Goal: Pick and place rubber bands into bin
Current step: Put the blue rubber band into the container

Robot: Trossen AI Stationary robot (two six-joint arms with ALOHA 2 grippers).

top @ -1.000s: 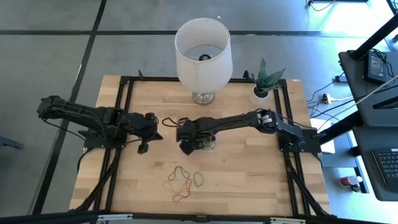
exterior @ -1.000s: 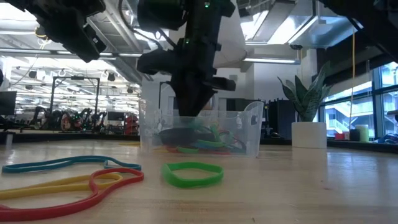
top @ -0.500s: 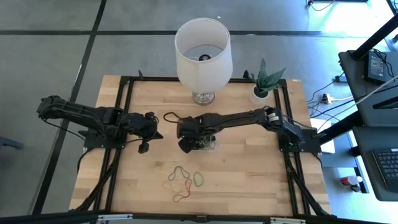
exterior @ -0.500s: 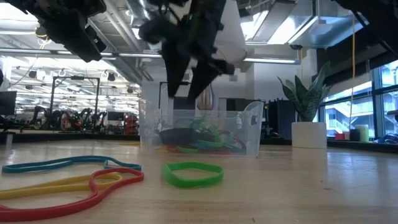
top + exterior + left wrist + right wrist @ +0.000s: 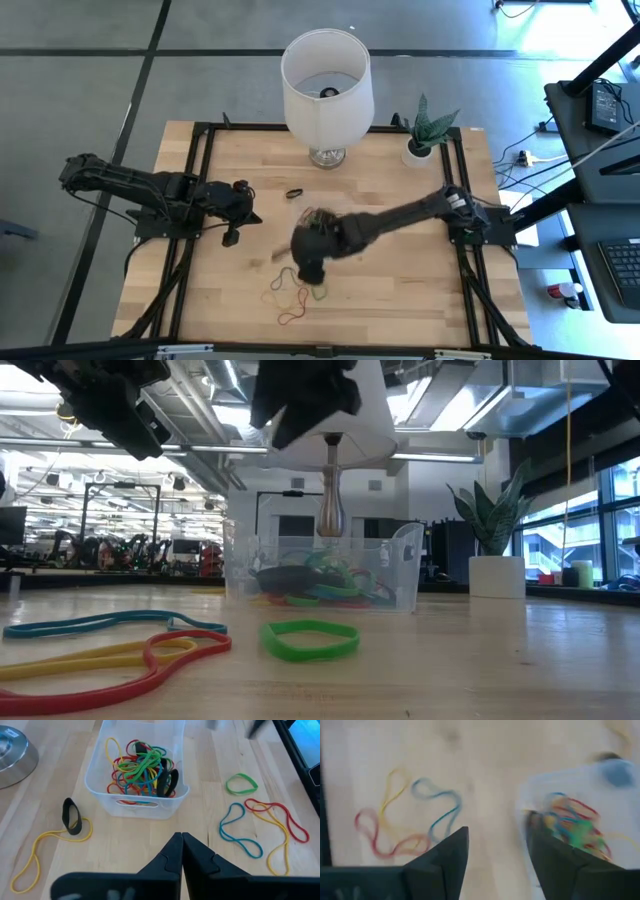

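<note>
Nearest the desk's (image 5: 400,290) front edge lie loose rubber bands (image 5: 260,827): green, blue, yellow and red. Just above them hangs the right end effector (image 5: 495,852), fingers spread wide and apparently empty, though its view is blurred. Behind it sits the bin (image 5: 136,802), heaped with coloured bands. Farther left waits the left end effector (image 5: 181,851), fingers pressed together, holding nothing.
</note>
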